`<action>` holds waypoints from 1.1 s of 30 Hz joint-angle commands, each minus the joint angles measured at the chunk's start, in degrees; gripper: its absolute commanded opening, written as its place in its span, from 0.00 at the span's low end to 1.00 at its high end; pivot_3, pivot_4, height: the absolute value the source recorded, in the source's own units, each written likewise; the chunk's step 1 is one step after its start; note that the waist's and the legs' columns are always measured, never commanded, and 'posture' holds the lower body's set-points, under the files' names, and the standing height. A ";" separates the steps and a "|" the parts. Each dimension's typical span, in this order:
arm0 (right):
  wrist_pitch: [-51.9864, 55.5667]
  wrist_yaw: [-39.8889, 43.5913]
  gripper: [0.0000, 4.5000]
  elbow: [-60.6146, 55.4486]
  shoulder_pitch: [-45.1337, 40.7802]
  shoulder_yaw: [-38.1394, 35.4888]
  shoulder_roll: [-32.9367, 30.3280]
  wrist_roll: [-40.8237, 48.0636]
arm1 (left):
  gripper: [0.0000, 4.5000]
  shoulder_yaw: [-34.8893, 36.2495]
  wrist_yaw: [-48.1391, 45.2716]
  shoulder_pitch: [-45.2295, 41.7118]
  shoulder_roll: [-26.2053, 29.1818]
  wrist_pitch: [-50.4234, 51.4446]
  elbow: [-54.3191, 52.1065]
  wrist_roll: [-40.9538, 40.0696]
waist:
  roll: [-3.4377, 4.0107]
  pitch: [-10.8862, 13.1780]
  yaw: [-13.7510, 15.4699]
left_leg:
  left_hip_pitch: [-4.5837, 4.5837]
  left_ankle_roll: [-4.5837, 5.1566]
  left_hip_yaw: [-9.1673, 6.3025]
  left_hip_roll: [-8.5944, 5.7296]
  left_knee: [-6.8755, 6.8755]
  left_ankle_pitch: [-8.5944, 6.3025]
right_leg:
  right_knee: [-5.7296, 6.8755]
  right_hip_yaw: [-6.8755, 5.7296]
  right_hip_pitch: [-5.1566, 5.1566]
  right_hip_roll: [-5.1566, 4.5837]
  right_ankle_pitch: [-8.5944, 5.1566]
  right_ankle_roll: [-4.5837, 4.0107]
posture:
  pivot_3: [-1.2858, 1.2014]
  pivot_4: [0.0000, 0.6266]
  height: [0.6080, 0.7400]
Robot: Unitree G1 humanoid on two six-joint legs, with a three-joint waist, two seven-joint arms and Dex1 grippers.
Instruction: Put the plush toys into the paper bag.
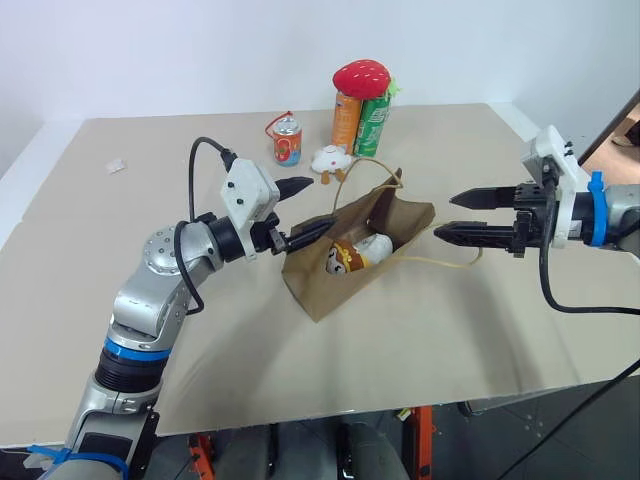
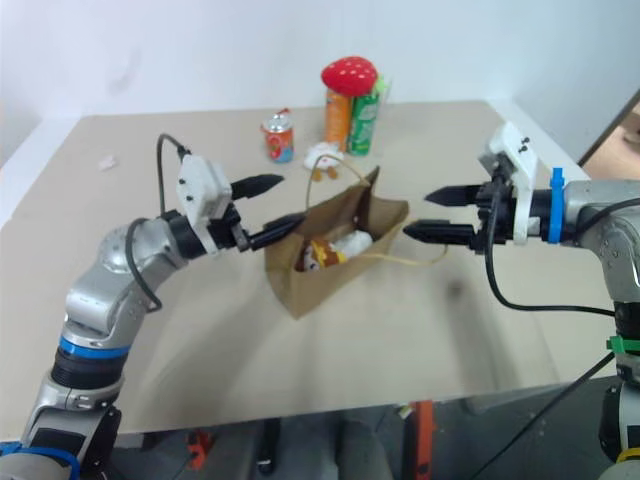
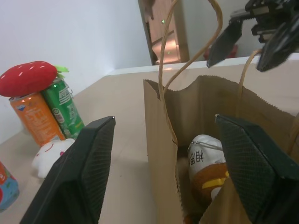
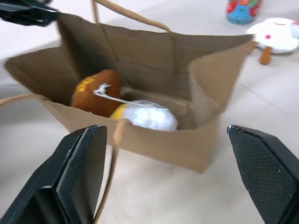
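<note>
The brown paper bag (image 1: 325, 288) stands tilted in the middle of the table with its mouth open. Inside lies one plush toy, with a brown head, yellow trim and a white body. My left gripper (image 1: 320, 205) is open at the bag's left rim, and in the left wrist view the bag's wall (image 3: 161, 140) stands between its spread fingers without being pinched. My right gripper (image 1: 447, 214) is open to the right of the bag, apart from it. One cord handle (image 1: 366, 163) arches up; the other (image 1: 452, 262) sticks out to the right in the air.
Behind the bag stand a red can (image 1: 287, 141), a small white toy (image 1: 329, 159), and an orange can (image 1: 346, 120) and a green can (image 1: 375, 124) topped by a red strawberry plush (image 1: 361, 74). A white scrap (image 1: 116, 166) lies far left. The table's front edge (image 1: 400, 405) is near.
</note>
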 commanded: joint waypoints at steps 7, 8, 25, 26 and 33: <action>4.51 -2.93 1.00 2.56 -3.58 -9.89 2.85 6.96 | 0.79 1.09 -1.87 0.56 2.18 -0.30 -1.84 -1.71 | 0.00 0.00 -0.06 | 0.00 0.01 0.05 0.03 0.01 0.01 | 0.01 0.06 -0.02 0.06 0.04 0.01 | 0.52 0.24 1.00; 5.02 -2.94 1.00 2.09 -3.43 -10.45 3.14 7.67 | 0.79 0.92 -1.86 0.63 2.21 -0.39 -1.79 -1.53 | 0.00 0.00 -0.05 | 0.00 0.01 0.07 0.03 0.01 0.01 | 0.01 0.07 -0.02 0.06 0.05 0.01 | 0.52 0.24 1.00; -5.56 2.89 0.42 4.37 9.02 -3.98 -3.72 -3.67 | 0.82 3.19 -4.39 3.94 5.15 5.37 -7.87 -9.75 | 0.03 -0.01 -0.20 | 0.00 0.04 0.22 0.04 0.05 0.01 | 0.02 0.22 -0.08 0.07 0.08 0.02 | 0.52 0.24 1.00; -5.01 4.43 0.35 1.85 10.36 -3.34 -3.94 -2.83 | 0.82 3.21 -4.98 4.29 5.92 5.73 -8.05 -10.04 | 0.07 -0.03 -0.23 | 0.02 0.05 0.26 0.11 0.05 0.01 | 0.03 0.25 -0.08 0.14 0.10 0.01 | 0.52 0.24 1.00; 2.65 7.34 0.02 -19.26 14.79 0.68 -1.64 5.87 | 0.82 1.99 -8.45 7.32 9.88 3.01 -7.32 -7.51 | 0.06 -0.03 -0.12 | 0.12 0.00 0.39 0.40 0.13 -0.01 | 0.07 0.32 -0.07 0.36 0.17 -0.05 | 0.52 0.24 1.00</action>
